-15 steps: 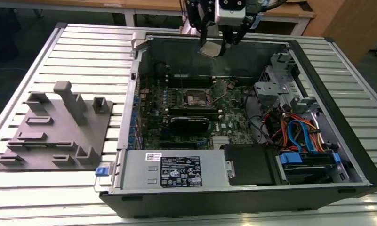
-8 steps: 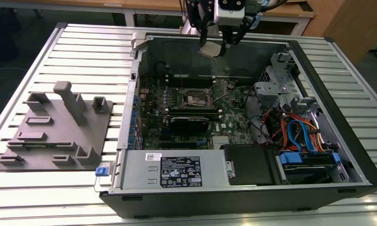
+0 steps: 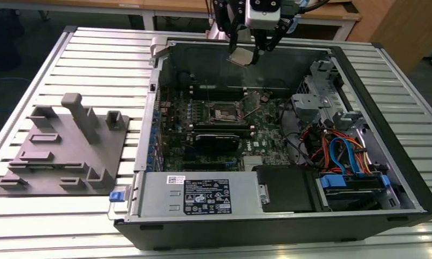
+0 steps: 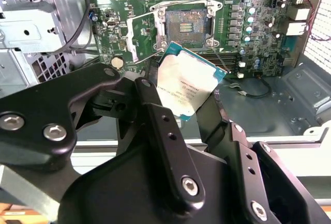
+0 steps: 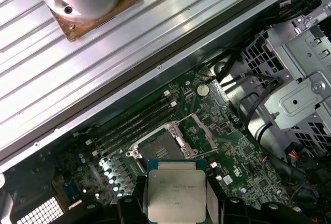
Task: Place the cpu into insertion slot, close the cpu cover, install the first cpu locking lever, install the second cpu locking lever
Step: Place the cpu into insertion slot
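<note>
Gripper [image 3: 245, 54] hangs high above the open case [image 3: 388, 162], jaws clamped on two opposite edges of the cpu [image 4: 190, 85]. The cpu is a flat square with a matte silver lid and a thin green rim, held tilted and not level. In the exterior view the insertion slot [image 3: 220, 112] sits at roughly 6 o'clock from the jaws, well apart. The slot is square with a dark pin field and a metallic rim, set in the green board [image 4: 258, 32]. The cpu cover [image 4: 132, 33], a thin silver frame, stands flipped open just beside the slot. Black memory slots [image 5: 139, 118] run alongside. The grey moulded fixture [image 3: 64, 145] is at 9 o'clock of the case, on the ribbed metal worktop [image 3: 57, 226].
</note>
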`<state>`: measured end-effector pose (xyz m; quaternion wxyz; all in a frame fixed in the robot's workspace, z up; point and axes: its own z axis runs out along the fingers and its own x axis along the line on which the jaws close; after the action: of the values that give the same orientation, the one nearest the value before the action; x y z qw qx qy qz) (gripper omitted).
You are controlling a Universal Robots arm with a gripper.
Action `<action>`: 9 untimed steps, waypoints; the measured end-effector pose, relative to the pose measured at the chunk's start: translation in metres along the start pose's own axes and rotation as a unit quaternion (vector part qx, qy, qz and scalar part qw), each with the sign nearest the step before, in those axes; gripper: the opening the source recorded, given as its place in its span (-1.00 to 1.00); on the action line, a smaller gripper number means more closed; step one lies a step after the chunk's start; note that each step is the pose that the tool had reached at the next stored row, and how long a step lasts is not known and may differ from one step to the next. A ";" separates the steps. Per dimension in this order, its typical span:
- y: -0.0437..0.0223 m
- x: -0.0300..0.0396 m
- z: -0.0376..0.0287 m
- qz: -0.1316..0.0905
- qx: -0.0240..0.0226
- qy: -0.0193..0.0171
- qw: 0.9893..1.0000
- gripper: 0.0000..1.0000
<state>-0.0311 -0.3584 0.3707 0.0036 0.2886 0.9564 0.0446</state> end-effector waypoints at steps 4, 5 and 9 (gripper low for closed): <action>0.0000 0.0000 0.0002 0.016 0.000 -0.002 1.000 0.07; 0.0000 0.0000 0.0002 0.025 0.000 -0.002 1.000 0.07; 0.0000 0.0000 0.0002 0.041 0.000 -0.004 0.999 0.07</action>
<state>-0.0311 -0.3584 0.3704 0.0055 0.3280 0.9436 0.0439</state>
